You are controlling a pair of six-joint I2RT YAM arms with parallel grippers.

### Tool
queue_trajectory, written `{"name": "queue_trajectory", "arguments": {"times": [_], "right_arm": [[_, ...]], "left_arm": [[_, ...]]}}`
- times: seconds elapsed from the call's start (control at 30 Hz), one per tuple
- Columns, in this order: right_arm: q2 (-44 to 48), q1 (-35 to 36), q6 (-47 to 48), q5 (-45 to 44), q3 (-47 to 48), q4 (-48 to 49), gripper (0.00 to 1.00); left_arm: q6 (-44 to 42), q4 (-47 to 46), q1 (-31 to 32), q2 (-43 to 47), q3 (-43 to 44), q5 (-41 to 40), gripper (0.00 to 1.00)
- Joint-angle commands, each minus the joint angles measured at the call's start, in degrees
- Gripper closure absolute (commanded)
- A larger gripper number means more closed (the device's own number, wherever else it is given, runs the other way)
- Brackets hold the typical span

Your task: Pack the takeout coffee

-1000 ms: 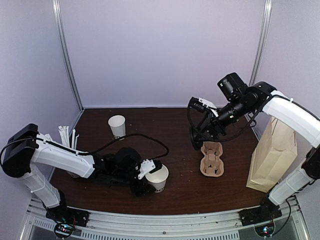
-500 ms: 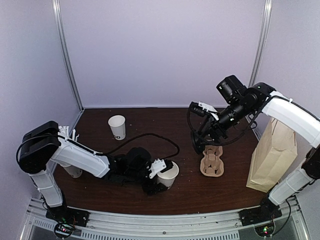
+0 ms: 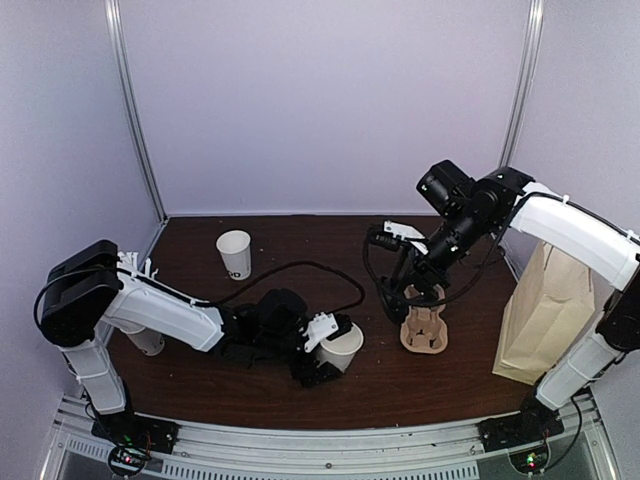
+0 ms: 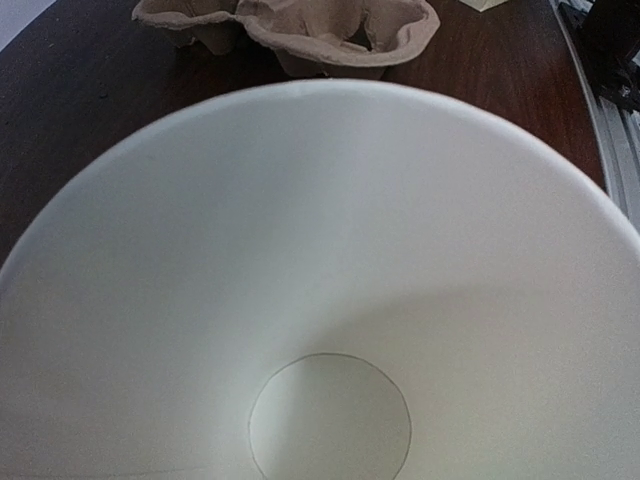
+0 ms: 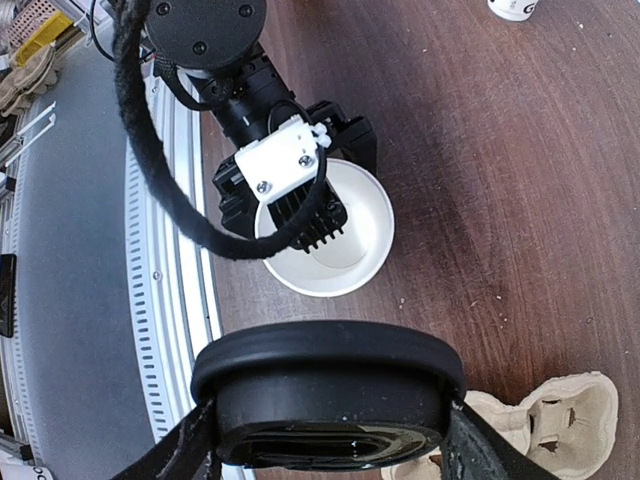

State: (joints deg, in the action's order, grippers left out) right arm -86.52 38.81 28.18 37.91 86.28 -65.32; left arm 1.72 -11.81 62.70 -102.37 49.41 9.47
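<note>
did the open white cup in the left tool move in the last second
Yes. The open white cup, in the left tool, has shifted right, toward the brown cup carrier, which stayed put.

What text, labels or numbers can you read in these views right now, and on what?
"G": dark letter on the back white cup, right wrist view; rest cut off by the frame.
Same cup's print in the top view: too small to read.
Held white cup, black lid, pulp carrier, paper bag: no text visible.
</note>
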Motion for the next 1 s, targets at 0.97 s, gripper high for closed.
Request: {"name": "queue_trajectory", "arguments": {"times": [0.97], "right_arm": [[-32.6,19.1,5.0,-20.9,38.0,-21.5,0.26]], "left_arm": [[18.1,11.2,1.9,40.4,-21.0,-20.1,0.08]]}}
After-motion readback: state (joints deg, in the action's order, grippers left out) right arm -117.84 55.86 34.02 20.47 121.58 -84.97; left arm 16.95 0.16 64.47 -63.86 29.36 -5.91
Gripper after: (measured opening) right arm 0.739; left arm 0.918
